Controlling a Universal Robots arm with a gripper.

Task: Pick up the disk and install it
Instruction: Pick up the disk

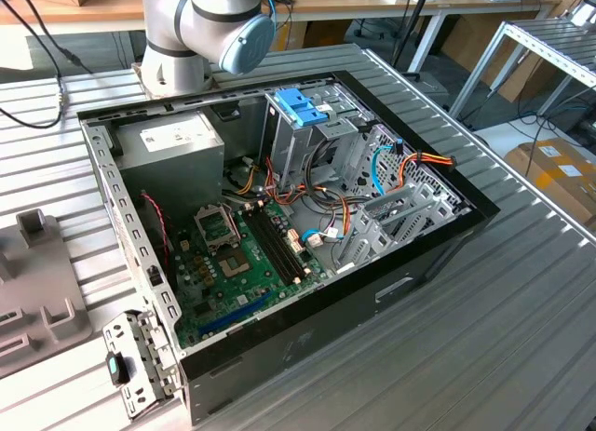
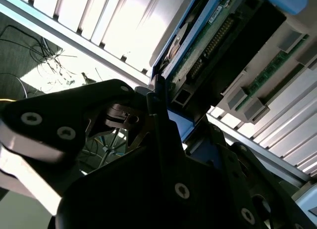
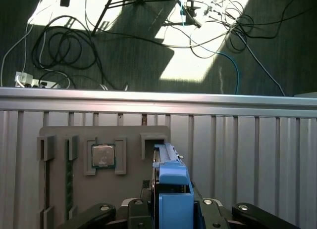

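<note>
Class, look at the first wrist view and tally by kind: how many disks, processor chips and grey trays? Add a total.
disk: 1
chip: 1
tray: 1
Total: 3

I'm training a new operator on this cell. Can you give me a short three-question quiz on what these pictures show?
1. True or false: the gripper is shut on the disk.
2. In the first wrist view, what lies in the square pocket of the grey tray? A) a processor chip B) a screw C) a fan
3. In the exterior view, what does the open computer case stand on?
Key: 1 true; 2 A; 3 the ribbed metal table.
</note>
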